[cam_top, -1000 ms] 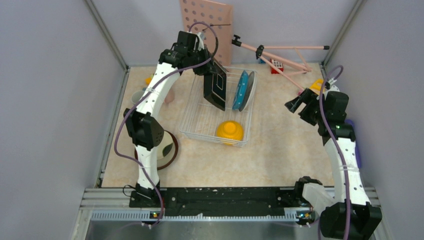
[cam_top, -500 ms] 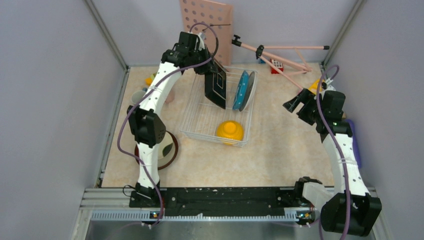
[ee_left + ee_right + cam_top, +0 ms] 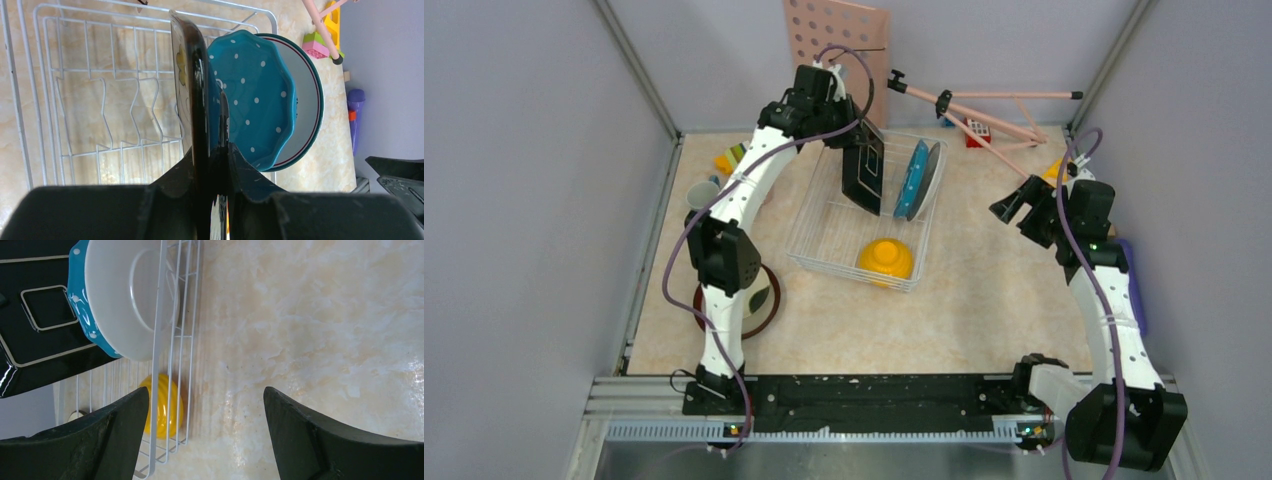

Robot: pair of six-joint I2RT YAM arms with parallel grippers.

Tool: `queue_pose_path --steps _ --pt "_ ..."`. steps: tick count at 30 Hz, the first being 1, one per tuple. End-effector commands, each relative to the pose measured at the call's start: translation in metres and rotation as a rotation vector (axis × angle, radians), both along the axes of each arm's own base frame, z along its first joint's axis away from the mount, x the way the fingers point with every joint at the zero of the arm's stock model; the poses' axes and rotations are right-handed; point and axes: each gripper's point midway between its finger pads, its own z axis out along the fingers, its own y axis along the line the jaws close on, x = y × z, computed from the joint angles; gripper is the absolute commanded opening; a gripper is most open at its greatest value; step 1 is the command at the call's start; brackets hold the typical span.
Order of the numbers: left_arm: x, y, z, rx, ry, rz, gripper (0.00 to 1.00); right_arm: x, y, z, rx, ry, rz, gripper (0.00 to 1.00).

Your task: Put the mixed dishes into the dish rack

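**Square plate held on edge over the rack, next slot beside the teal plate**

The left hand [image 3: 211, 159] is closed narrowly on the rim of the square flowered black-rimmed ceramic plate [image 3: 192, 75], one finger on each face. It holds the plate upright and edge-on over the back half of the rectangular white wire dish rack [image 3: 824, 262]. I cannot tell whether the plate's lower edge already touches the wires.

Just to the plate's right, the scalloped teal dotted plate [image 3: 255, 95] stands in the rack. The round white plate with a dark rim line [image 3: 310, 100] leans behind it. A ribbed yellow bowl [image 3: 885, 260] lies at the rack's near end.

To seat the plate well:
- Lower it straight down and keep it vertical.
- Aim its bottom edge into the gap between upright dividers left of the teal plate.
- Keep it clear of the teal plate, since a sideways nudge could tip both standing plates.
- Let go only once the wires carry the weight, because the glaze looks slick and the grip is small.
- Open slowly and draw upward.

The right hand [image 3: 1014, 208] hangs wide open and empty over the marbled beige desk [image 3: 984, 300], right of the rack. A brown-rimmed cream plate [image 3: 764, 300] and a pale mug [image 3: 701, 192] wait on the left.
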Motion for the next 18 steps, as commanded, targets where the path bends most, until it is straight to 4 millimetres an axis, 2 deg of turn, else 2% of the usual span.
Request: queue_pose_path --steps 1,4,8,14,18 --pt "-0.004 -0.01 0.086 -0.105 -0.307 -0.04 0.0 0.004 0.001 0.008 -0.006 -0.038 0.01 0.83" --pt "-0.023 -0.002 0.113 -0.132 -0.384 -0.047 0.0 0.004 0.0 0.008 -0.007 -0.04 0.008 0.83" --pt "-0.048 0.001 0.138 -0.156 -0.456 -0.106 0.0 0.004 0.001 0.008 -0.003 -0.039 0.013 0.83" --pt "-0.073 0.013 0.153 -0.143 -0.497 -0.126 0.0 0.003 0.002 0.009 0.0 -0.042 0.016 0.83" --pt "-0.083 0.012 0.158 -0.153 -0.503 -0.155 0.0 0.003 0.002 0.008 0.001 -0.039 0.017 0.83"
